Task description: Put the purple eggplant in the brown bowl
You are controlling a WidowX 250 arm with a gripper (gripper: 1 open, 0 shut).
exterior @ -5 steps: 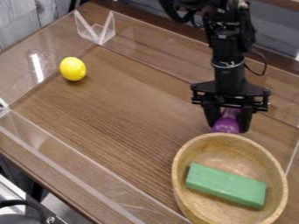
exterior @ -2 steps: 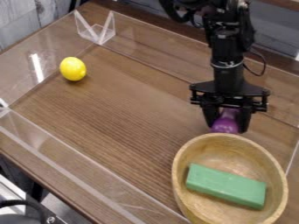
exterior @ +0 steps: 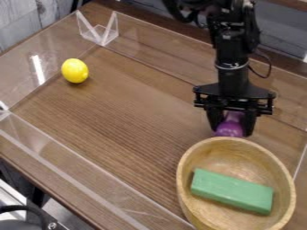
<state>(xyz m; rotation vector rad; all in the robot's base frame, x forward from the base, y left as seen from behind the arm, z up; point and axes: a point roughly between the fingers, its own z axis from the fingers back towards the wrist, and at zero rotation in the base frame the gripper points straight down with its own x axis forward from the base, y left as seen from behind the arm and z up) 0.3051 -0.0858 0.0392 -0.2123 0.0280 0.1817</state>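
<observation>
The purple eggplant (exterior: 232,127) lies on the wooden table just beyond the far rim of the brown bowl (exterior: 196,158). My gripper (exterior: 234,122) points almost straight down over it, black fingers (exterior: 218,118) on either side, shut on the eggplant. Only the eggplant's lower purple part shows between the fingers. The brown bowl sits at the front right, tan wood with a thick rim, and a green rectangular block (exterior: 232,190) lies inside it.
A yellow lemon (exterior: 75,70) rests at the left of the table (exterior: 120,117). Clear plastic walls (exterior: 96,29) edge the table at the back, left and front. The black arm (exterior: 232,36) rises at the back right.
</observation>
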